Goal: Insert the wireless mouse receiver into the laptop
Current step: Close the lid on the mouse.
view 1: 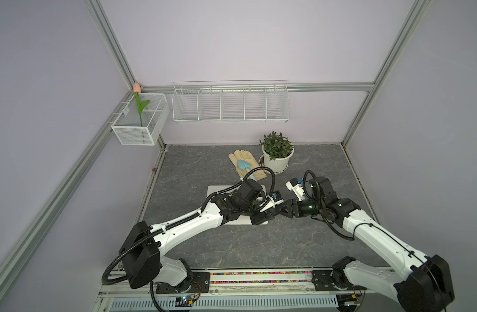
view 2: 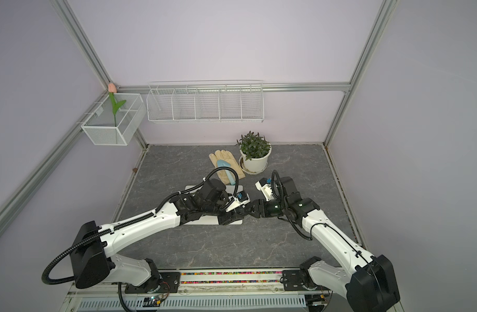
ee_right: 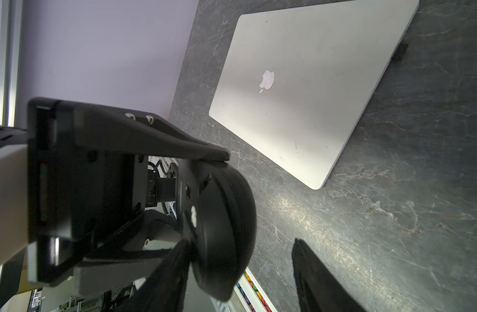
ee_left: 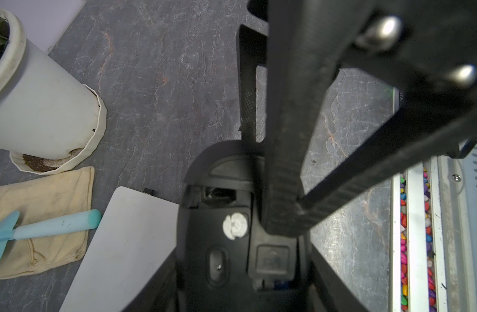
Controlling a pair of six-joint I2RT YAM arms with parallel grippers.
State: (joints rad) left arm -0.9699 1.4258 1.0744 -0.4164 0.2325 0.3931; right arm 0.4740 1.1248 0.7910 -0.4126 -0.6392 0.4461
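Two robot arms meet at centre frame above a grey slate table (view 1: 232,248), seen in both top views beyond a front rail (view 1: 259,273) lined with coloured pebbles. Bare slate lies open in the foreground and toward the right of the frame. The left arm stretches across the laptop (view 1: 214,190), leaving only its upper-left corner and near edge uncovered. The left gripper (ee_right: 200,200) is clamped on the wireless mouse (ee_left: 226,243) by its sides, just beside the laptop's right edge. The mouse's underside faces the left wrist camera, where a pale round sticker (ee_left: 236,225) and dark recesses show, too blurred to read. The right gripper (ee_right: 241,241) stands spread, with one finger (ee_left: 283,162) crossing the mouse's underside, contact uncertain. Its other finger (ee_right: 313,275) is clear of the curved back, with slate showing in the gap. In the top views the mouse is all but lost among black fingers. Only the right wrist view shows the closed lid nearly whole, with its apple logo (ee_right: 267,81). A small black piece (ee_right: 400,51) at the laptop's edge cannot be identified. Farther back lie a tan glove (view 1: 254,171) under a blue trowel (view 1: 244,164), beside a potted plant (view 1: 276,154). A wire rack (view 1: 230,104) and a mesh basket (view 1: 140,127) holding a tulip (view 1: 136,87) hang on the walls.
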